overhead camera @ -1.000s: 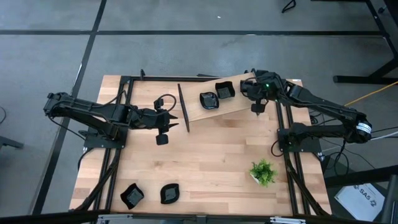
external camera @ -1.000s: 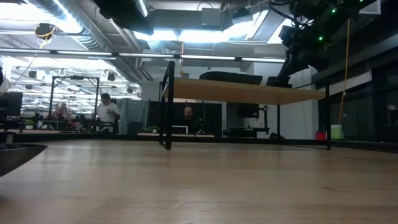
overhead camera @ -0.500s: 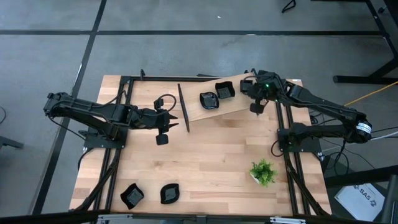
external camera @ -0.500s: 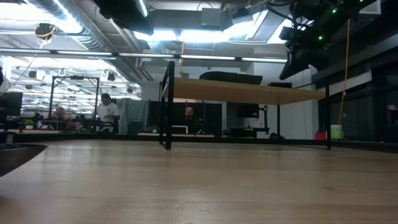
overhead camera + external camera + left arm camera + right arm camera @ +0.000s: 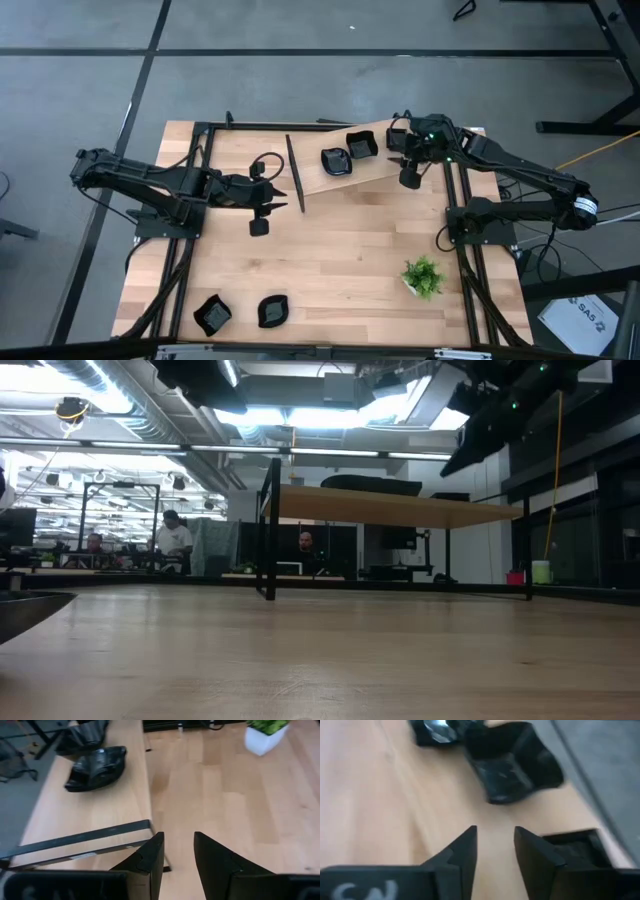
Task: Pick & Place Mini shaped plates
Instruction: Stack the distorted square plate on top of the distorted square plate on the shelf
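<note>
Three glossy black mini shaped plates point(image 5: 336, 161) point(image 5: 361, 146) rest on a raised wooden shelf point(image 5: 385, 165) at the far middle of the table. Two more plates point(image 5: 211, 314) point(image 5: 272, 311) lie on the tabletop near the front left. My right gripper point(image 5: 408, 180) hangs open over the shelf's right end; in the right wrist view the gripper point(image 5: 495, 837) has nothing between its fingers, with a wavy plate point(image 5: 512, 762) just ahead. My left gripper point(image 5: 283, 207) stands open and empty at the shelf's left end, also seen as the gripper point(image 5: 179, 845) in its wrist view.
A small green potted plant point(image 5: 423, 277) stands near the front right. The shelf stands on black legs point(image 5: 268, 530) with free room beneath it. Black frame rails point(image 5: 190, 250) point(image 5: 468, 260) run along both sides of the table. People sit in the room beyond.
My right gripper has rolled about its own pointing line and opened above the shelf's right end, and its tips have tipped up a little from the shelf. The plates have stayed in place.
</note>
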